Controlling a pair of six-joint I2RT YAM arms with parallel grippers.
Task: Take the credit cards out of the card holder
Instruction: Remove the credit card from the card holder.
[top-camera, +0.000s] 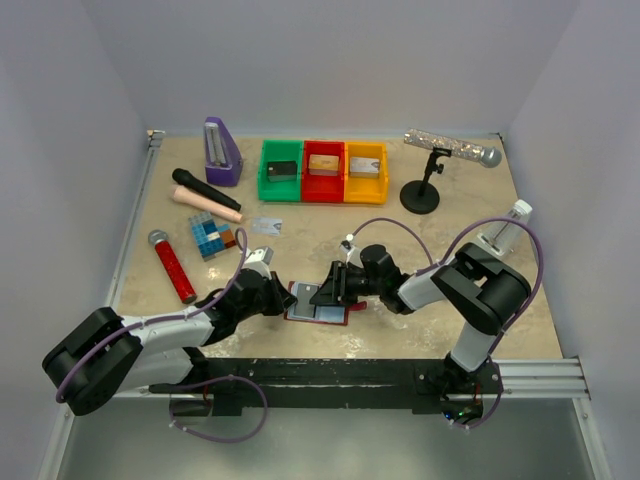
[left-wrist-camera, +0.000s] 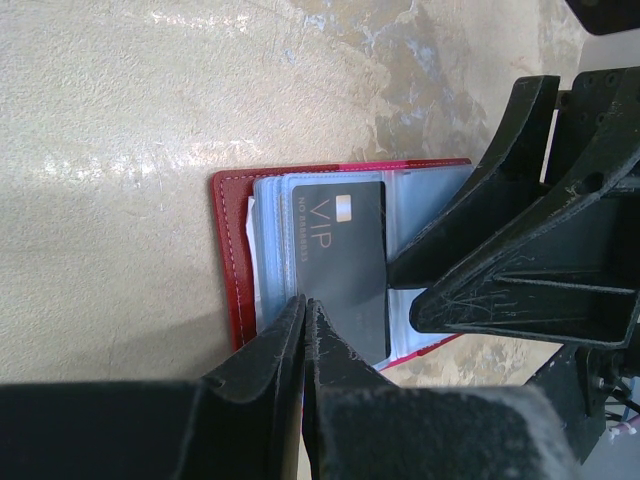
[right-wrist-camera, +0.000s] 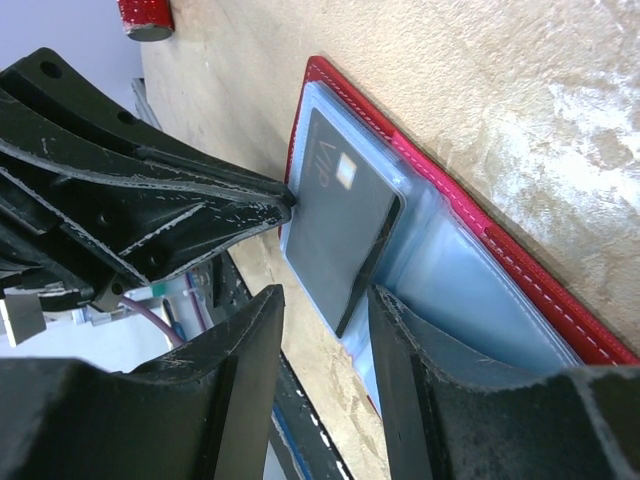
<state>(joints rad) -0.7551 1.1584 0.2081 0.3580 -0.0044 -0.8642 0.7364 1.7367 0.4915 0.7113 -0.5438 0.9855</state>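
A high camera behind the arms looks down on the whole desk (top-camera: 320, 230). Two wrist cameras sit very close, looking past the left fingers (left-wrist-camera: 262, 372) and right fingers (right-wrist-camera: 240, 370) at frame bottom, facing the same open card holder (left-wrist-camera: 228, 250) from opposite sides.

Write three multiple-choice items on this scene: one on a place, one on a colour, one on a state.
1. The holder lies:
A. in the far-left corner
B. between the left gripper and the right gripper
C. in the far-right corner

2. The card showing in it is:
A. black
B. gold
C. white

3. The right gripper is:
A. shut
B. out of view
C. open

Key:
1 B: the top view shows a gripper on each side of it.
2 A: both wrist views show a black VIP face.
3 C: the right wrist view shows its jaws apart.
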